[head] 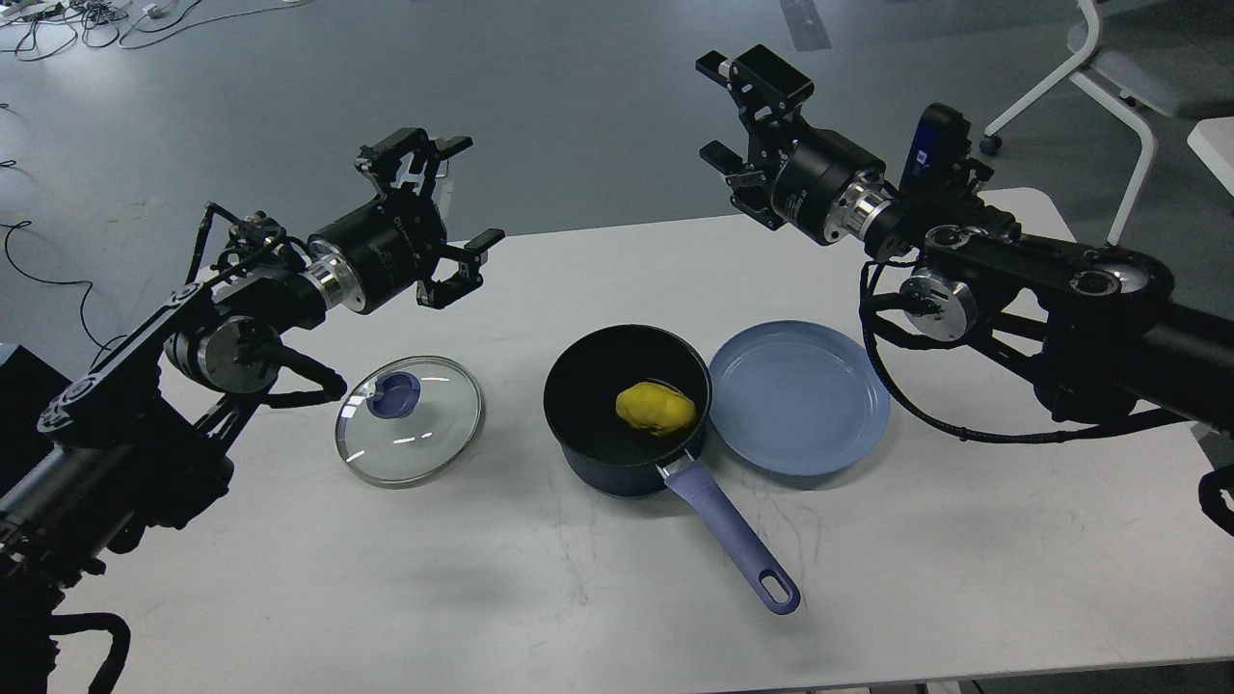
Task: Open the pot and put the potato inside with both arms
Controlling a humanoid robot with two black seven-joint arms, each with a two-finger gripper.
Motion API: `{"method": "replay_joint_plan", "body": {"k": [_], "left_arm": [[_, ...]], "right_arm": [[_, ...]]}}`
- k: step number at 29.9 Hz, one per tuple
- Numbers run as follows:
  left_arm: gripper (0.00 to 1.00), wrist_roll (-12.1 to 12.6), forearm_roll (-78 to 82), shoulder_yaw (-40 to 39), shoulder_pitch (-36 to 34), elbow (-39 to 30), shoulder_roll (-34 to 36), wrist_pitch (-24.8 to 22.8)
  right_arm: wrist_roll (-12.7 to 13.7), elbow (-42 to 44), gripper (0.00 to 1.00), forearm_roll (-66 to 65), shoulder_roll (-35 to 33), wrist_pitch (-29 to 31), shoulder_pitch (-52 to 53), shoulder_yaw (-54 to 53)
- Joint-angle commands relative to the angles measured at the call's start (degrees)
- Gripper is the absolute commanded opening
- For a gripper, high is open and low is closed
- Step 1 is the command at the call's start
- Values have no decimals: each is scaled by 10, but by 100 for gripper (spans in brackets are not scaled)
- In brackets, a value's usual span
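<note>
The dark navy pot (598, 386) stands open at the table's middle, its lavender handle (733, 535) pointing toward the front right. The yellow potato (657, 408) lies inside the pot, on its right side. My left gripper (458, 207) is open and empty, held high over the table's back left, above the lid. My right gripper (721, 116) is open and empty, raised high behind the pot and well clear of it.
The round glass lid (409, 419) with a blue knob lies flat on the table (289, 578) left of the pot. A light-blue plate (799, 397) sits against the pot's right side. A white chair (1109, 77) stands at the back right, off the table.
</note>
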State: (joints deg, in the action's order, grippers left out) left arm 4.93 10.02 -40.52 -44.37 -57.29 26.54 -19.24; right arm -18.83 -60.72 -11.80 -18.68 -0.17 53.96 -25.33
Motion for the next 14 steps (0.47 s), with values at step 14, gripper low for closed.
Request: {"method": "replay_joint_plan", "body": {"k": [14], "left_arm": [[98, -1, -29, -91, 89, -1, -18, -6]], "right_arm": [[59, 16, 100, 112, 11, 75, -98, -108]]}}
